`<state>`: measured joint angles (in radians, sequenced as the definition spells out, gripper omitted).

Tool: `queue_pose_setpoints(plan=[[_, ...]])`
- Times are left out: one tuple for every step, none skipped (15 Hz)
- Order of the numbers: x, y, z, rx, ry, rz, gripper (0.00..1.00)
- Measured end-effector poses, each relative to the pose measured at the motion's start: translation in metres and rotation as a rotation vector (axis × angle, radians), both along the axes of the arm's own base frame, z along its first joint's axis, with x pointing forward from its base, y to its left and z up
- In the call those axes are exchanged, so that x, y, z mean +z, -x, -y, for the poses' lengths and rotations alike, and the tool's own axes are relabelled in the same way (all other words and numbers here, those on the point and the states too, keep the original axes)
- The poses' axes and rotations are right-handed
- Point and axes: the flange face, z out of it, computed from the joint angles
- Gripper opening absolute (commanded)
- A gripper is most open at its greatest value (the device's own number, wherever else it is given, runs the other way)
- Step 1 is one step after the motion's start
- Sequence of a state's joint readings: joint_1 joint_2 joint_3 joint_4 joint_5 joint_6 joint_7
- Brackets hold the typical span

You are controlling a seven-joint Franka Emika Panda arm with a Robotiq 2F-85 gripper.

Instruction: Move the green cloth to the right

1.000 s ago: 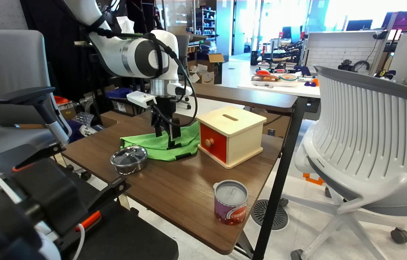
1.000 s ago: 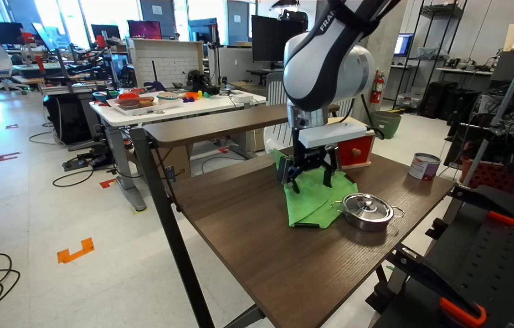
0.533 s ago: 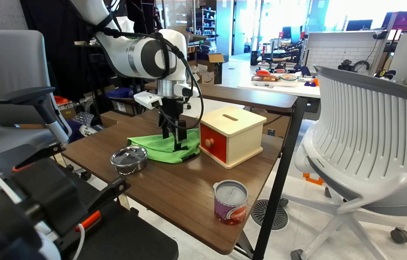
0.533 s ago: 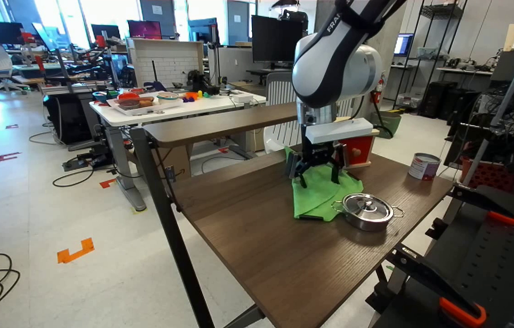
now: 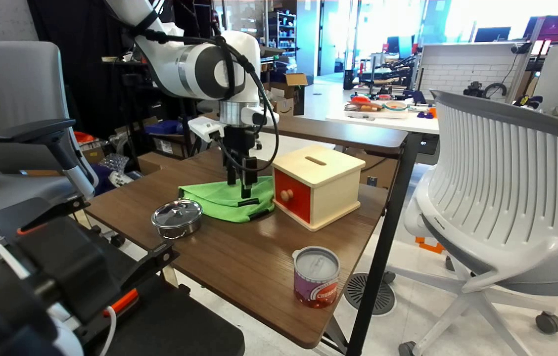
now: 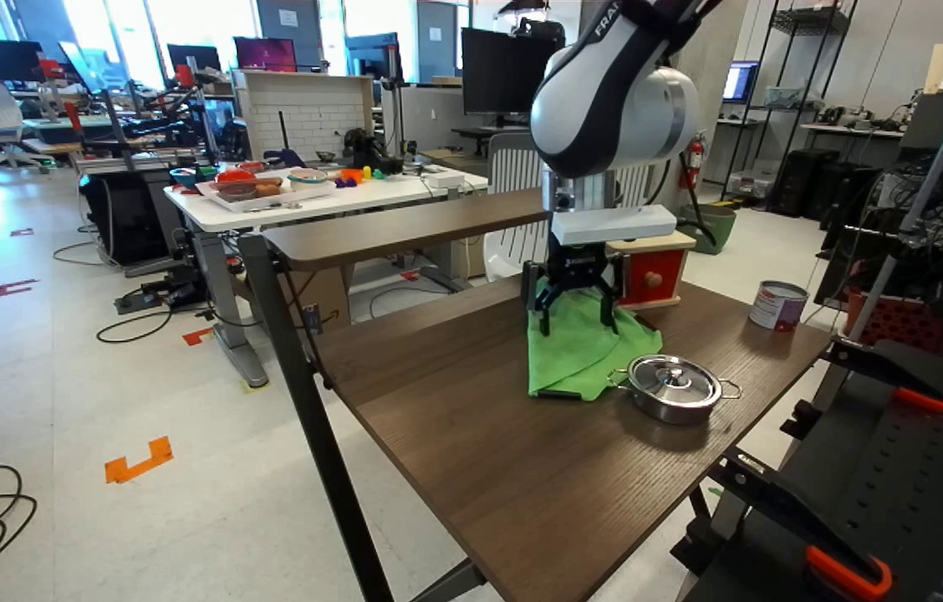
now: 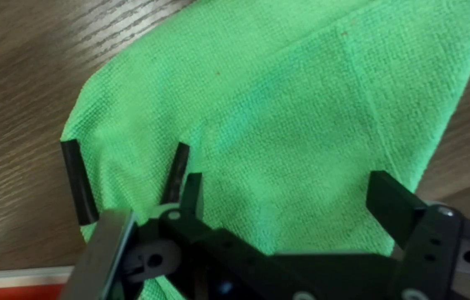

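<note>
The green cloth (image 5: 217,200) lies rumpled and folded on the brown table, beside the wooden box's red front. It also shows in an exterior view (image 6: 584,359) and fills most of the wrist view (image 7: 268,104). Dark strips mark its edges. My gripper (image 5: 239,189) points down over the cloth. In an exterior view its two fingertips (image 6: 578,328) stand apart. In the wrist view the jaws (image 7: 285,187) are wide open with only flat cloth visible beneath and between them. The fingertips look slightly above the cloth. The part of the cloth under the gripper body is hidden.
The wooden box (image 5: 336,190) with its red knobbed front stands right beside the cloth. A lidded steel pot (image 5: 176,220) sits close to the cloth's other side. A cherry can (image 5: 316,284) stands near the table's (image 6: 471,435) far end. A raised brown tabletop (image 6: 405,230) stands behind.
The cloth shifted with my gripper toward the box between the first two moments. My gripper has since risen slightly from the cloth. The jaws stay open. Box, pot and can have not moved.
</note>
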<state>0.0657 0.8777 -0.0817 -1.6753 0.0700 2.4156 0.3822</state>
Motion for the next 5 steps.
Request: queue_pose_setpoints(plan=[[0.008, -0.002, -0.003, -0.008, -0.011, 0.011, 1.00], [0.017, -0.003, -0.006, -0.011, -0.026, 0.023, 1.00], [0.028, -0.002, -0.011, -0.011, -0.042, 0.036, 1.00], [0.038, -0.001, -0.015, -0.006, -0.058, 0.048, 1.00], [0.047, 0.003, -0.020, 0.015, -0.069, 0.050, 1.00]])
